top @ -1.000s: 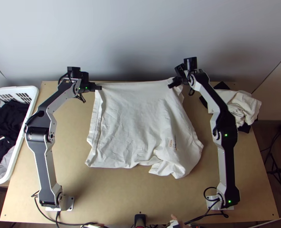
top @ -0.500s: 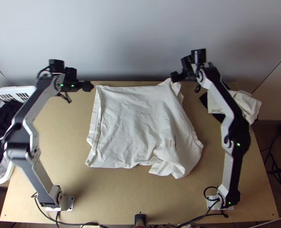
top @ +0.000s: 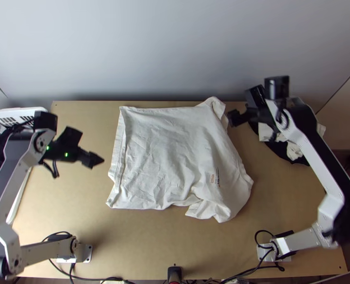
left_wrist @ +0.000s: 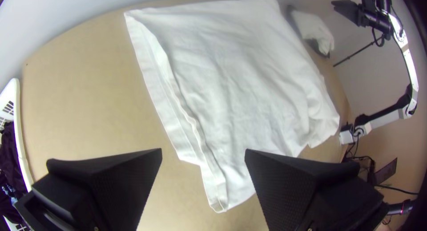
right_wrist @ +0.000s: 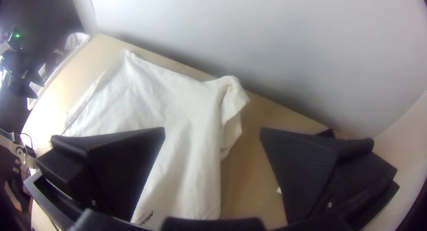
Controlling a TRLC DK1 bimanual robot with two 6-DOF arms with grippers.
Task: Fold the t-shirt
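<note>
A white t-shirt (top: 168, 151) lies spread on the table, its left edge turned over in a strip and its far right corner and near right part bunched. Left of the shirt, apart from it, is my left gripper (top: 93, 161); in its wrist view the left gripper (left_wrist: 203, 157) stands open with nothing held. Beside the shirt's far right corner is my right gripper (top: 232, 117). The right wrist view shows the right gripper (right_wrist: 212, 137) open too, with no cloth between its fingers, and the shirt (right_wrist: 187, 119) beyond them.
At the left edge stands a white basket (top: 15, 112) of dark clothes, partly behind the left arm. A small pile of white and black cloth (top: 295, 150) lies at the far right, partly under the right arm. A wall runs behind the table (top: 146, 241).
Both grippers have come away from the shirt's far corners, the left one leftward and nearer the table's front, the right one to the right. The shirt's far edge has slackened slightly.
</note>
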